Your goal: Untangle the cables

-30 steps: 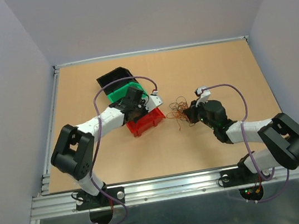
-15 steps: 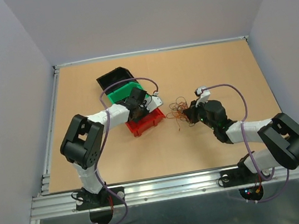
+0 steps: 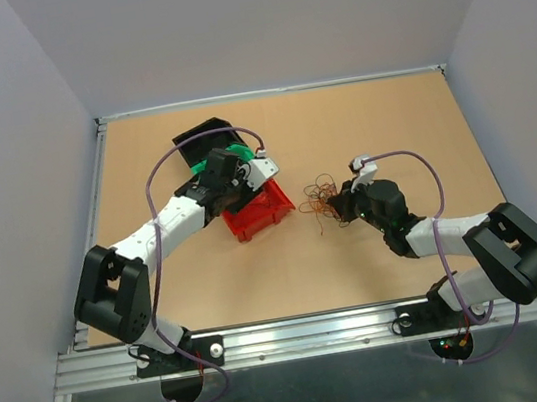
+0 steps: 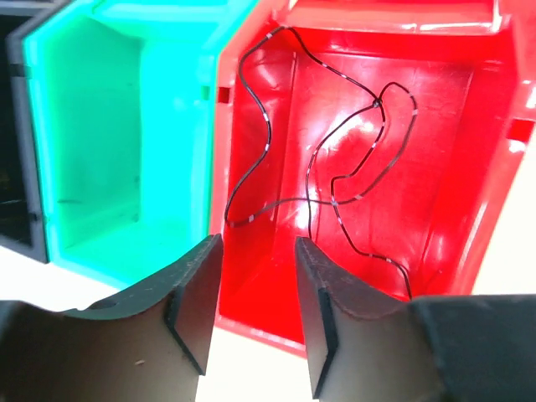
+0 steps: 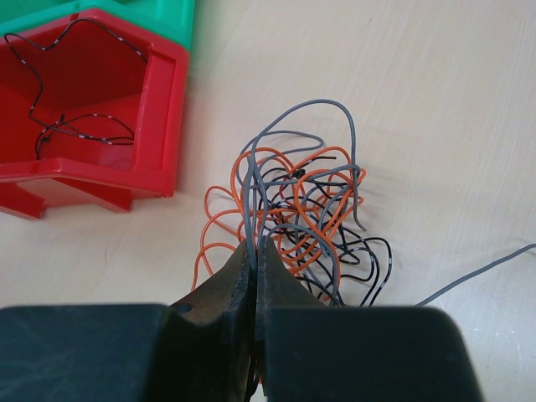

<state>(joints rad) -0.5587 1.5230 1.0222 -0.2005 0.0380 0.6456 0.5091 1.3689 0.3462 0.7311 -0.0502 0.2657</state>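
The cables (image 3: 324,199) lie as a knot of orange, grey and black wires (image 5: 301,218) on the table, just right of the red bin (image 3: 260,212). My right gripper (image 5: 255,251) is shut on a few grey strands at the near side of the knot, and it sits at the knot's right side (image 3: 346,201) in the top view. One loose black cable (image 4: 335,180) lies curled inside the red bin (image 4: 435,209). My left gripper (image 4: 257,243) hangs above that bin's near wall, open, with nothing between its fingers.
A green bin (image 4: 109,126) stands against the red one, and a black bin (image 3: 200,133) stands behind it. The left arm covers most of the green bin from above. A single grey wire (image 5: 477,272) trails off to the right of the knot.
My left gripper has opened and drawn back from the red bin, and the black cable now lies loose inside it. The right arm and the knot have not moved.
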